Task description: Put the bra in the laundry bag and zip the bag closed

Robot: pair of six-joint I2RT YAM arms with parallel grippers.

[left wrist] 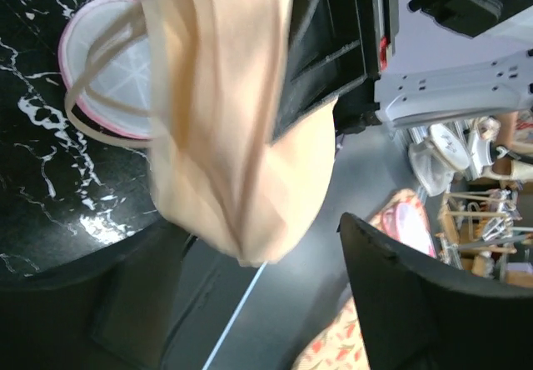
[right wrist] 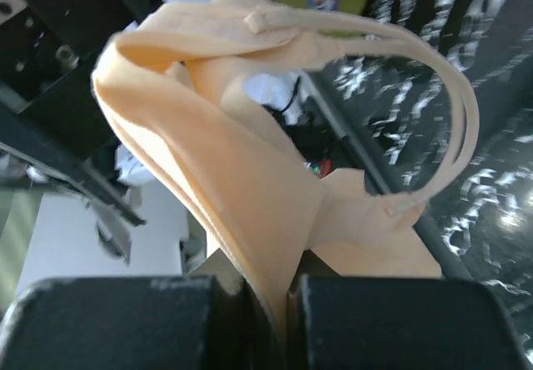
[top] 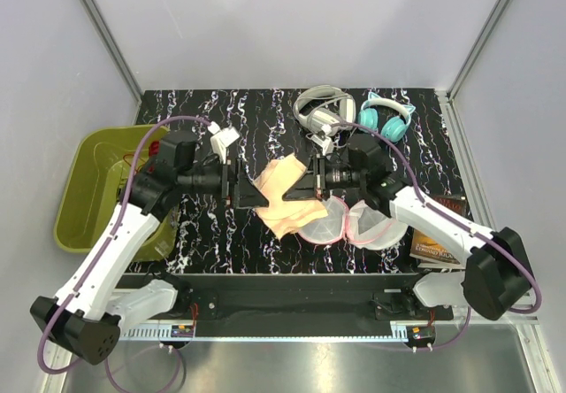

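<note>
Right gripper [right wrist: 271, 297]: is clamping a fold of the bra [right wrist: 225, 178] between its closed fingers, at the bottom centre of the right wrist view.
Left gripper [left wrist: 254, 249]: is standing with its jaws spread wide at the lower edge of the left wrist view, pinching nothing.
Bra: is hanging from the right gripper between the two grippers, at the middle of the top view, with its thin straps looping free.
Laundry bag [top: 347, 222]: is lying unzipped on the counter [top: 208, 234], just below and right of the bra, with its two pink-trimmed white mesh halves side by side.
Headphones: a white pair [top: 320, 110] and a teal pair [top: 386, 119] are lying at the upper right.
Basket [top: 84, 194]: is sitting at the left edge, olive-green.
Book [top: 435, 238]: is lying at the right edge, partly under the right arm.
</note>
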